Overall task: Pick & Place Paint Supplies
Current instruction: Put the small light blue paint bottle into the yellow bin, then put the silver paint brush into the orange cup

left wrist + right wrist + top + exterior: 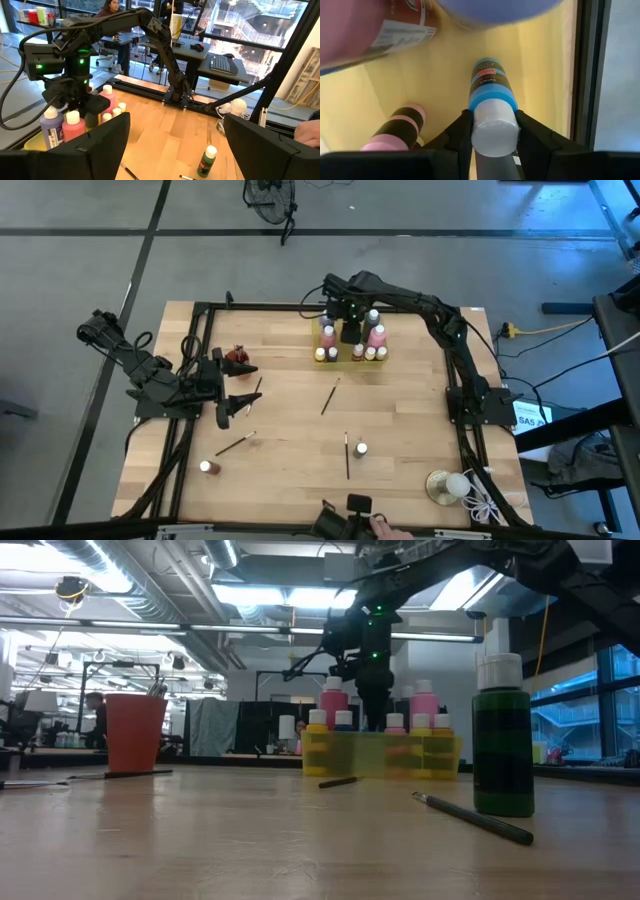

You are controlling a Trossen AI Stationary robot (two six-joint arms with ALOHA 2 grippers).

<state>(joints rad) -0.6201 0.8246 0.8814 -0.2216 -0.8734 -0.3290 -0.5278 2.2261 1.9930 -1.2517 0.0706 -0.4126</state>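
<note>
White-capped paint bottles [376, 335] upright in yellow tray [351, 361]; stray bottles [361, 449] and paintbrushes [347, 456] across table.

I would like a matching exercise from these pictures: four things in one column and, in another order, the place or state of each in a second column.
Things
1. blue bottle
2. green bottle
3. left gripper
4. yellow tray

Place or state
A. open, holding nothing
B. at the table's far edge, full of bottles
C. between the right gripper fingers
D. standing alone by a paintbrush

Pairs: 1-C, 2-D, 3-A, 4-B
</note>
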